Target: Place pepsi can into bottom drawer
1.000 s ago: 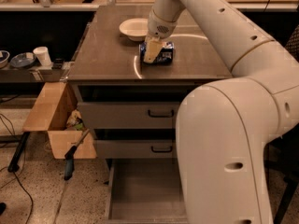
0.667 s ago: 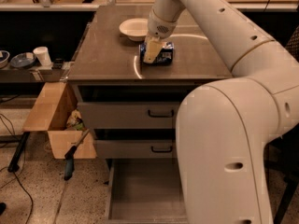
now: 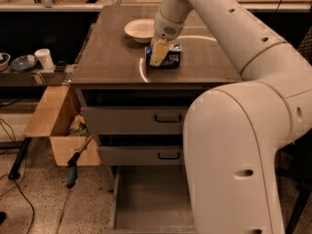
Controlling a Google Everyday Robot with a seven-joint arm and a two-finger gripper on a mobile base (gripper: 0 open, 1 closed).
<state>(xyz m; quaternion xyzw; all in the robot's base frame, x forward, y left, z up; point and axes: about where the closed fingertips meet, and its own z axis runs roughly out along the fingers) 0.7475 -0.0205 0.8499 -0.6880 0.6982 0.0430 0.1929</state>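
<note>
Nothing has visibly moved over the last second: arm, tool and can keep the same places as before. The tool (image 3: 158, 56) is down at the pepsi can (image 3: 171, 56), on the can's left end, with the white arm reaching over from the right side of the view. Whether the tool is clamped on the can or merely set against it cannot be told from this angle. The can rests on the brown bench (image 3: 114, 62), near the middle of the top, and appears to lie on its side. Just behind it, toward the far edge, stands a white bowl (image 3: 139, 29), apart from the can.

Below the bench top, the two upper drawers (image 3: 131, 120) with black handles are closed. The bottom drawer (image 3: 146, 199) is pulled out toward the camera, its flat grey floor showing; the arm's bulky lower body covers its right part. To the left of the bench an open cardboard box (image 3: 51, 116) sits beside the drawers.
</note>
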